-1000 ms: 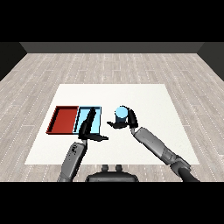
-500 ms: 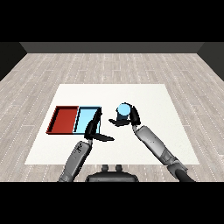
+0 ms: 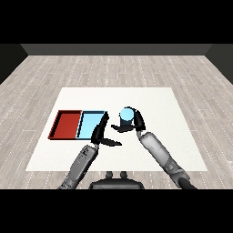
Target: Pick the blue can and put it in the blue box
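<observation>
The right hand point(image 3: 133, 124) is curled round the blue can point(image 3: 126, 115), holding it just right of the light blue tray point(image 3: 91, 125), with bare white table point(image 3: 164, 113) stretching off to its right. The left hand point(image 3: 101, 132), fingers straight and thumb spread, overlaps that tray's right edge. The red tray point(image 3: 67, 124) touches the blue one's left side; neither tray visibly holds anything.

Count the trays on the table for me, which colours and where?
2: a red tray at the left, and a light blue tray touching its right side, just left of the left hand.
</observation>
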You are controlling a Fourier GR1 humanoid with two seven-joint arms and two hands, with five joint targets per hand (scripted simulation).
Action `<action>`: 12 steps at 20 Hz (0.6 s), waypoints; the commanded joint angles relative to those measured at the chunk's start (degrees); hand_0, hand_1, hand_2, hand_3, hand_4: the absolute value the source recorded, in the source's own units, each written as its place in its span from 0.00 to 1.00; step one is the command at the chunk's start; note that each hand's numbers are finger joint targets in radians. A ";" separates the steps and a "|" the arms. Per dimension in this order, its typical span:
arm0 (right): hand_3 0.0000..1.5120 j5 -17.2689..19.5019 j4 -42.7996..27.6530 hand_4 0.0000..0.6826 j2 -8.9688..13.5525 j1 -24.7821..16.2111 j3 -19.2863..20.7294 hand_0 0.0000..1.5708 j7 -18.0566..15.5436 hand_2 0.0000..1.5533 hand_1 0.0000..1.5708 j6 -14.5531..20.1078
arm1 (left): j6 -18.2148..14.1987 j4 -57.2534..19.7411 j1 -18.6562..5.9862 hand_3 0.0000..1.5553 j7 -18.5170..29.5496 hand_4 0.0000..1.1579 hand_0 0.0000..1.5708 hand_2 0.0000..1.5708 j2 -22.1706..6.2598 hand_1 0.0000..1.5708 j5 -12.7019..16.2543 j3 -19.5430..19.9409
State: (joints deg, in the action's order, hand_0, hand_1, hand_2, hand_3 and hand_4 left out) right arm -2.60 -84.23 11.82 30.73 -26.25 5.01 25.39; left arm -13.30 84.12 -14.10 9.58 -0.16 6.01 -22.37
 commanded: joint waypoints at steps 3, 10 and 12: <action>0.92 4.78 -0.77 0.84 -3.50 -2.46 2.93 0.94 1.21 0.94 0.94 -4.84 | -2.97 -4.67 -2.23 0.00 2.51 0.00 0.00 0.00 0.15 0.00 1.42 -1.89; 0.92 9.02 -2.17 0.87 -5.64 -3.27 4.18 0.94 2.48 0.94 0.94 -7.20 | -1.95 -9.65 -1.20 0.00 4.01 0.00 0.00 0.00 0.15 0.00 1.75 -2.52; 0.92 10.61 -0.59 0.86 -8.43 -2.16 5.36 0.95 2.35 0.94 0.95 -8.41 | -0.90 -9.32 -3.66 0.00 1.51 0.00 0.00 0.00 0.15 0.00 1.83 -0.51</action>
State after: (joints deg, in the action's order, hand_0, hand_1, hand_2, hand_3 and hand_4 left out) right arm 5.25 -84.91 5.76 28.80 -22.06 6.75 18.72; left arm -14.81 76.33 -16.55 12.01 -0.02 7.66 -23.68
